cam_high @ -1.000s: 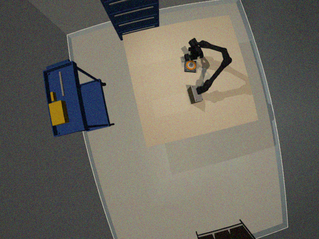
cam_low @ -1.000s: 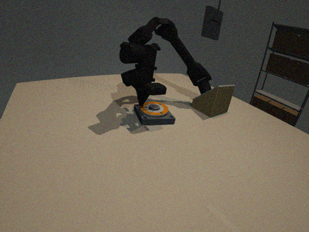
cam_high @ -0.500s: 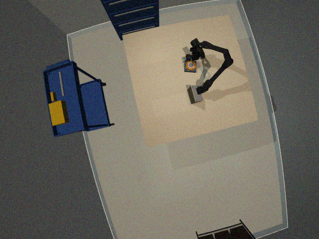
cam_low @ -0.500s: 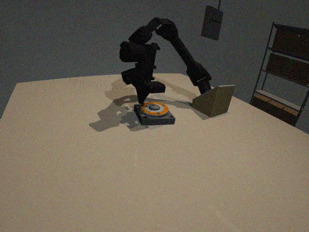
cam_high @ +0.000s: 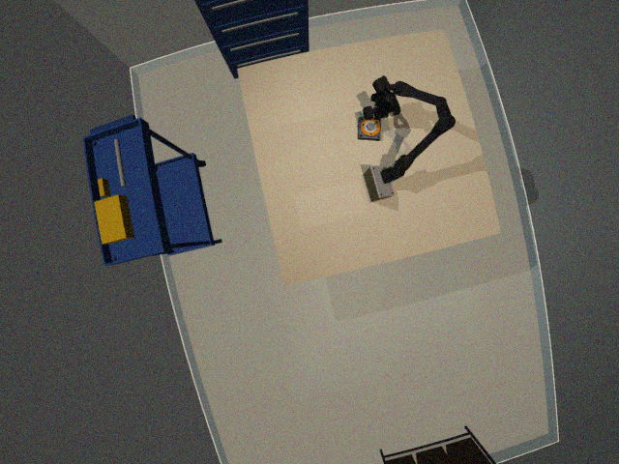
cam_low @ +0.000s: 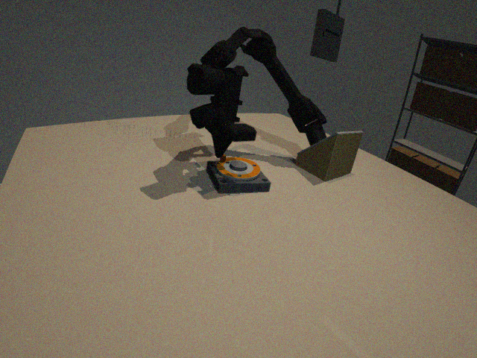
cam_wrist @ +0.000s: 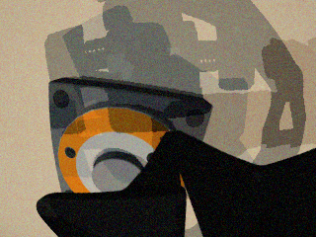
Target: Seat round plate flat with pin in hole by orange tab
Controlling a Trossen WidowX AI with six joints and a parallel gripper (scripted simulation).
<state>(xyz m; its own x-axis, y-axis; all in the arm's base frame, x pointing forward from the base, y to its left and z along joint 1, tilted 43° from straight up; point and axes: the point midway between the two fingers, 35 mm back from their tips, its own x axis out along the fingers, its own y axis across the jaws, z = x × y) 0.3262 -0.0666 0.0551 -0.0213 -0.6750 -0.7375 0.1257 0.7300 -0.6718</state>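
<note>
Beige table (cam_low: 153, 269), orange plate (cam_low: 246, 174) with grey centre, on dark base (cam_low: 246, 186)

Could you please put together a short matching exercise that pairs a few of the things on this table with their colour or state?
Column one:
1. round plate
2. base
3. post
4. gripper

Column two:
A. dark grey and square
B. shut, tip down at the plate's edge
C. orange ring
D. grey, in the middle of the ring

Pairs: 1-C, 2-A, 3-D, 4-B
</note>
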